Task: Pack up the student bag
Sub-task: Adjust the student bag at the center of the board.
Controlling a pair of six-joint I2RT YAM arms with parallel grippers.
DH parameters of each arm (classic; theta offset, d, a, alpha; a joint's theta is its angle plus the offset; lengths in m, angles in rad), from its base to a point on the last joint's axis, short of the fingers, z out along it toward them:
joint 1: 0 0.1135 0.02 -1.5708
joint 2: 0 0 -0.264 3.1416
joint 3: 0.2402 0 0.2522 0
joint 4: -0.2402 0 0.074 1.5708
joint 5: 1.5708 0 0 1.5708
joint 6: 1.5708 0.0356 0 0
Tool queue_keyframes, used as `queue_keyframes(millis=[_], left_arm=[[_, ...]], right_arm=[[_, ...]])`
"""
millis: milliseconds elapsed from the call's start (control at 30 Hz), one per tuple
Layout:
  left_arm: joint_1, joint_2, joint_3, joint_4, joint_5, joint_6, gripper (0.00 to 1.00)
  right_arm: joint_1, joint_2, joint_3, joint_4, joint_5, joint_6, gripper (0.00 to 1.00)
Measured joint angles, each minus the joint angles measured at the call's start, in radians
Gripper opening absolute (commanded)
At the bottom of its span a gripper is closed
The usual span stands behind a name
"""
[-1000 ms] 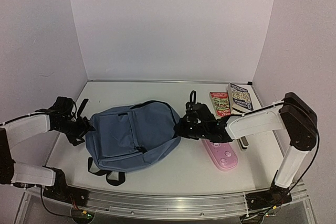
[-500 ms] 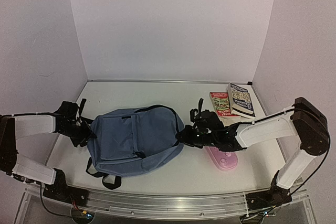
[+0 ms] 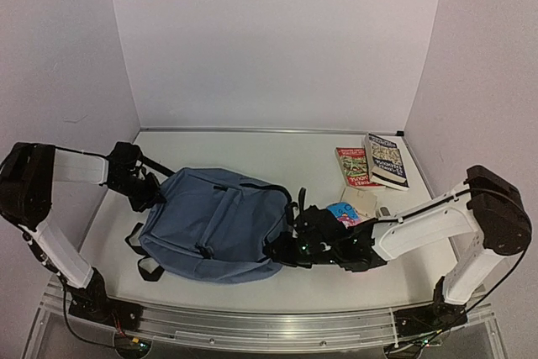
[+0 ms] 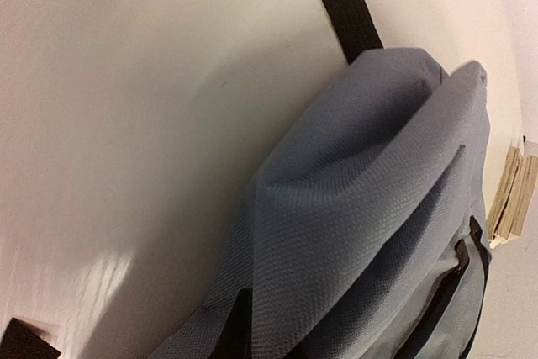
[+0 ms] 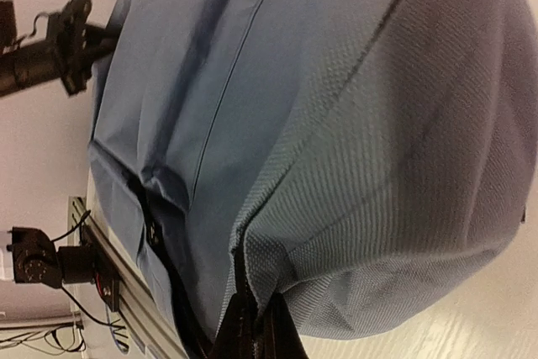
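Observation:
The student bag (image 3: 214,224), slate-blue with black straps, lies flat at the table's centre-left and fills both wrist views (image 4: 378,174) (image 5: 277,98). My left gripper (image 3: 154,193) is at the bag's far-left corner, shut on a fold of its fabric (image 4: 252,344). Only a dark sliver of finger shows there. My right gripper (image 3: 282,251) is at the bag's near-right edge. Its black fingertips (image 5: 256,325) are pinched on a seam fold of the bag. A black strap (image 4: 340,2) runs away over the table.
Two books (image 3: 353,166) (image 3: 385,160) lie at the back right. A small blue-patterned item (image 3: 342,211) and a beige one (image 3: 363,197) lie just beyond my right arm. The metal rail (image 3: 269,329) runs along the near edge. The left arm (image 5: 59,48) shows past the bag.
My left gripper moved farther back and shut on the bag's corner. My right gripper pulled the bag's edge nearer and leftward, turning the bag. The right arm now covers the pink case.

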Motion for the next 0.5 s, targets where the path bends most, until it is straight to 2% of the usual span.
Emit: queue_keyframes(millis=[67,100,167,200,267,400,500], left_arm=[[-0.005,0.08,0.067,0.008,0.04,0.028,0.11],[-0.007,0.122,0.103,0.015,0.062,0.04,0.19],[-0.01,0.189,0.165,0.041,0.094,0.061,0.32],[-0.009,0.207,0.186,0.056,0.102,0.065,0.4],[-0.007,0.221,0.21,0.083,0.113,0.075,0.61],[-0.005,0.204,0.228,0.095,0.111,0.082,0.87],[-0.005,0.148,0.23,0.048,0.059,0.097,0.97]], right_arm=[[0.033,-0.001,-0.003,0.0,0.008,0.023,0.18],[0.046,-0.003,-0.006,-0.001,0.011,0.033,0.24],[0.061,-0.015,-0.011,-0.014,0.013,0.051,0.43],[0.066,-0.029,-0.013,-0.029,0.018,0.054,0.53],[0.073,-0.07,-0.02,-0.061,0.037,0.057,0.65],[0.074,-0.217,-0.033,-0.154,0.114,0.038,0.75],[0.074,-0.327,-0.019,-0.229,0.192,-0.008,0.77]])
